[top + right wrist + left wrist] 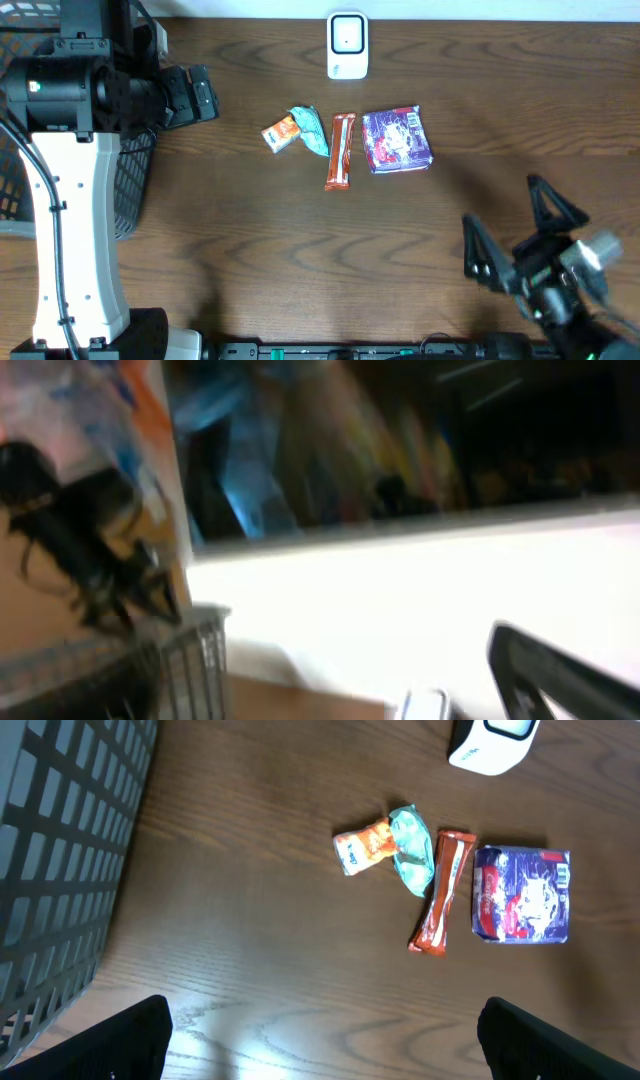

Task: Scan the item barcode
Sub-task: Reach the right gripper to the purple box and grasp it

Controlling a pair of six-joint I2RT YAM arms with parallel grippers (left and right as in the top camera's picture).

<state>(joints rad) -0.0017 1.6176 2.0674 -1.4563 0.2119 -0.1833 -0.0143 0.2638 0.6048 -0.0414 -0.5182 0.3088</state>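
Left end effector (pixel 322 1042) and right end effector (pixel 512 228) both gape empty. 4 items (pixel 340 152) lie untouched on the desk (pixel 250 250) near the scanner (pixel 347 45), so scanning looks unstarted.

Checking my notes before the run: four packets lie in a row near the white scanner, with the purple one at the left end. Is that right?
Not quite. The purple packet is at the right end of the row, as the overhead view shows; the small orange packet holds the left end. Four packets near the white scanner is correct.
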